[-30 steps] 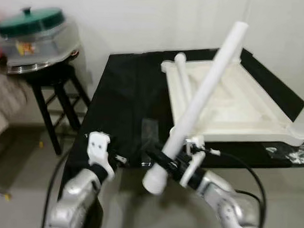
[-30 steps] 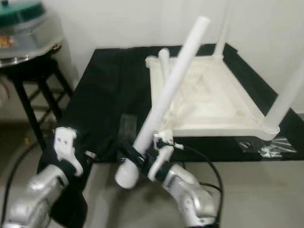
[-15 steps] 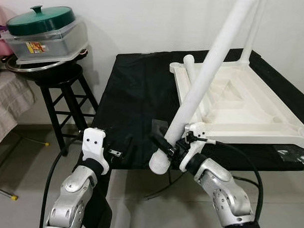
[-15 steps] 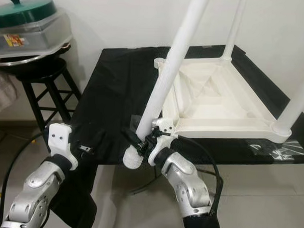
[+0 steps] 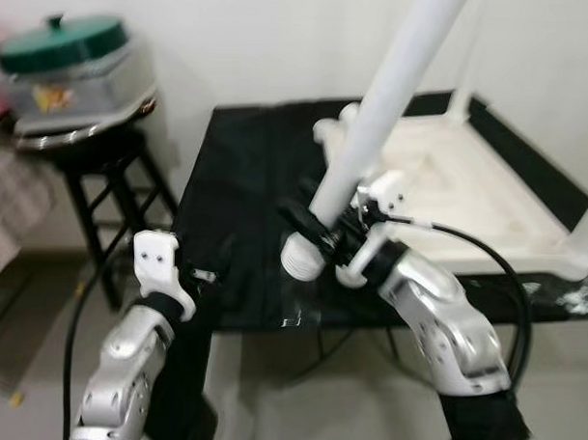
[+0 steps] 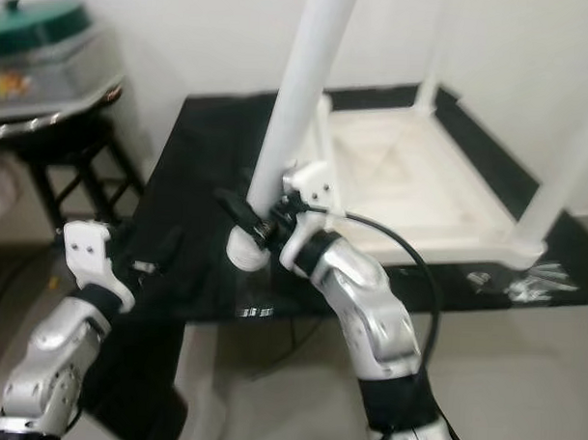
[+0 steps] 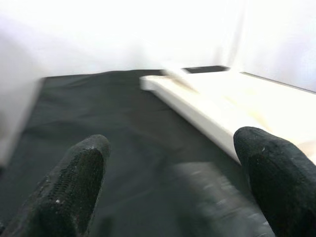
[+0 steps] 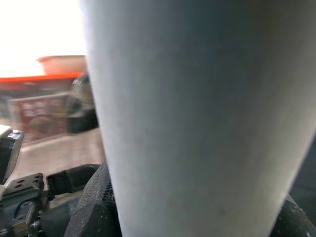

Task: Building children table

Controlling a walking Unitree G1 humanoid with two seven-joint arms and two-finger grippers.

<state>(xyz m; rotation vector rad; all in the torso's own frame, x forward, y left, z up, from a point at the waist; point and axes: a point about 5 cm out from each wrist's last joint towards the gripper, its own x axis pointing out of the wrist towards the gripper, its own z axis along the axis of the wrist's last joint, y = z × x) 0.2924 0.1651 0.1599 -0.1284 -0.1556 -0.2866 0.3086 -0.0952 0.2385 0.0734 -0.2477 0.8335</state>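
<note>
The right gripper (image 5: pixel 317 242), clenched on the white leg (image 5: pixel 380 117) near its lower end, should steer that end squarely into the overturned tabletop's (image 5: pixel 478 202) near corner, while the left gripper (image 7: pixel 168 182) hangs released beside the bench (image 5: pixel 237 179).

White table leg (image 5: pixel 380 117) steeply tilted above upturned white tabletop (image 5: pixel 468 202) with two fitted legs.
</note>
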